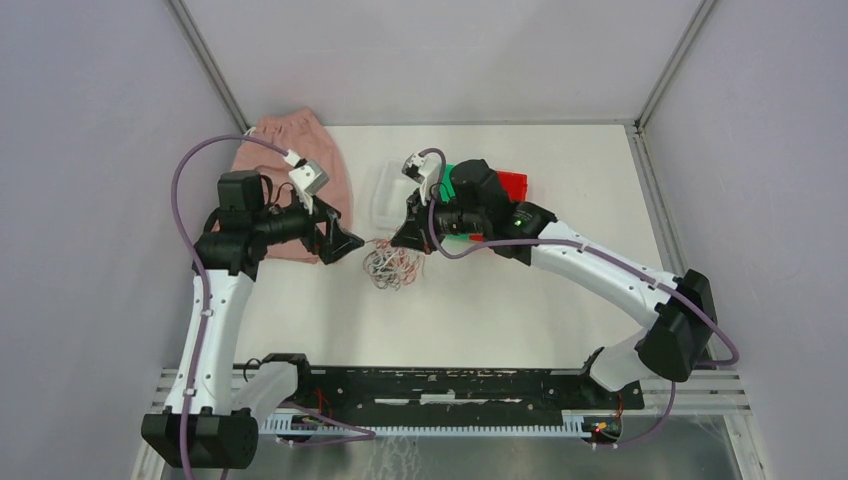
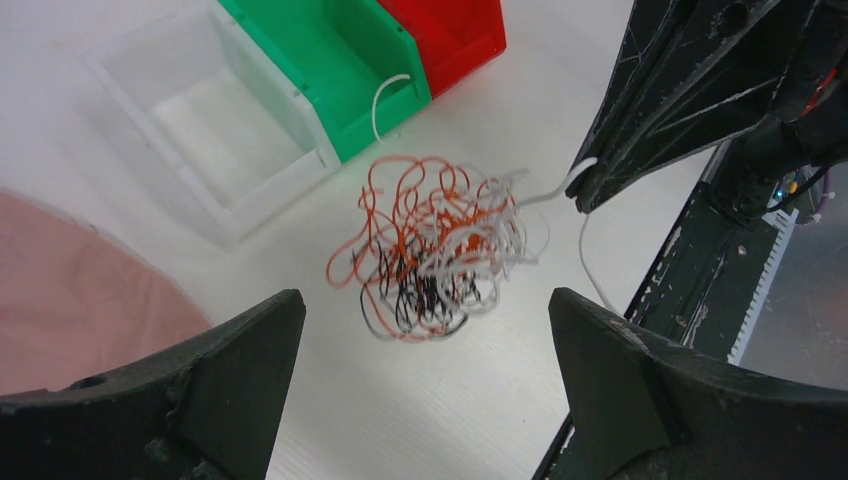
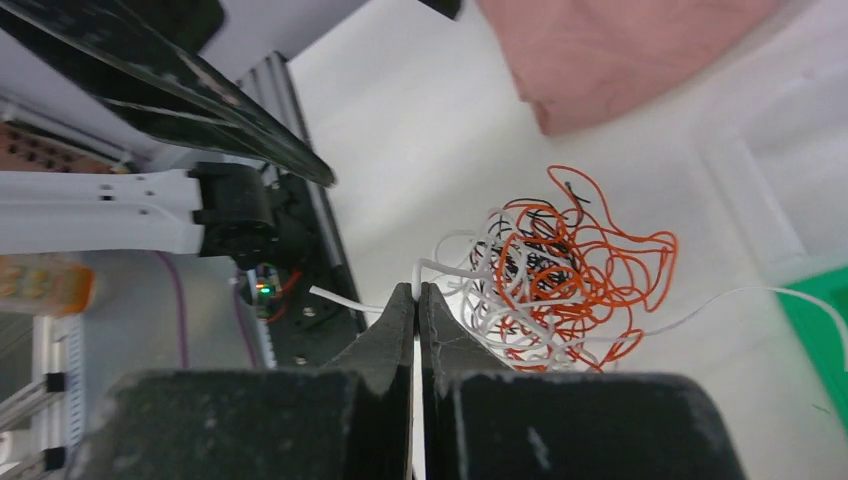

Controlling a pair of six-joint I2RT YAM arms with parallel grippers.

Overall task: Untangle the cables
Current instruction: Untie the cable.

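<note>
We count one clump of cables hanging over one table. Its strands come in three colours: white, orange-red and black. We cannot count the individual strands. We count three bins: one clear bin, one green bin and one red bin. We count one pink cloth. We count two arms: one left arm and one right arm.

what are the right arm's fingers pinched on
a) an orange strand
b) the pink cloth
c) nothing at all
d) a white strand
d, the right fingers are shut on a white strand that runs out of the clump of cables hanging over the table.
</note>
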